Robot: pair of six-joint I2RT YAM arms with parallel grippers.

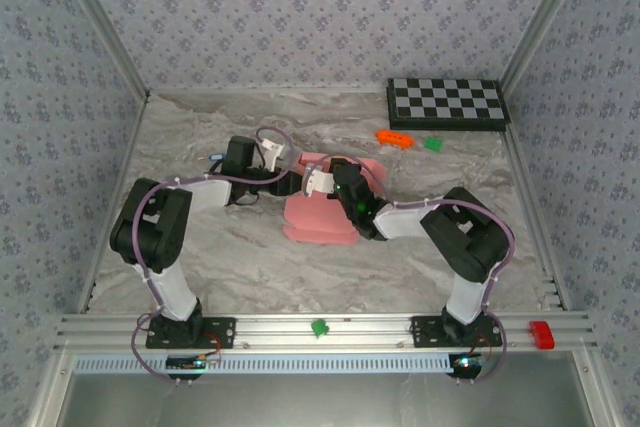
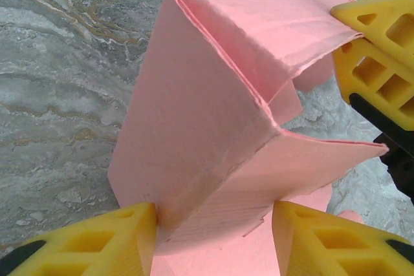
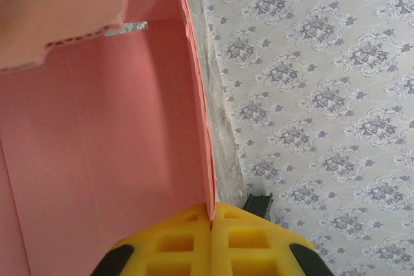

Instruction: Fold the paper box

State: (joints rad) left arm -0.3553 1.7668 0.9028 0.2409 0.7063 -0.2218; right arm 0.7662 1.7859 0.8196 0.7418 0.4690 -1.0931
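Note:
The paper box [image 1: 320,215] is a salmon-pink card piece, partly folded, in the middle of the table. In the left wrist view the paper box [image 2: 194,114] stands with raised walls, and a folded corner sits between my left gripper [image 2: 213,227] jaws. They stand apart. The left finger [image 2: 103,244] touches one wall, and the right one just meets a flap edge. From above, the left gripper [image 1: 298,183] is at the box's left side. My right gripper [image 3: 211,216] is shut on the thin edge of a wall of the paper box [image 3: 97,159]. Its yellow fingers [image 2: 381,50] pinch the far flap.
A black-and-white checkerboard [image 1: 447,102] lies at the back right. A small orange block [image 1: 395,136] and a green piece [image 1: 433,144] sit in front of it. On the front rail are a green piece [image 1: 320,327] and a red piece [image 1: 541,333]. Patterned walls enclose the table.

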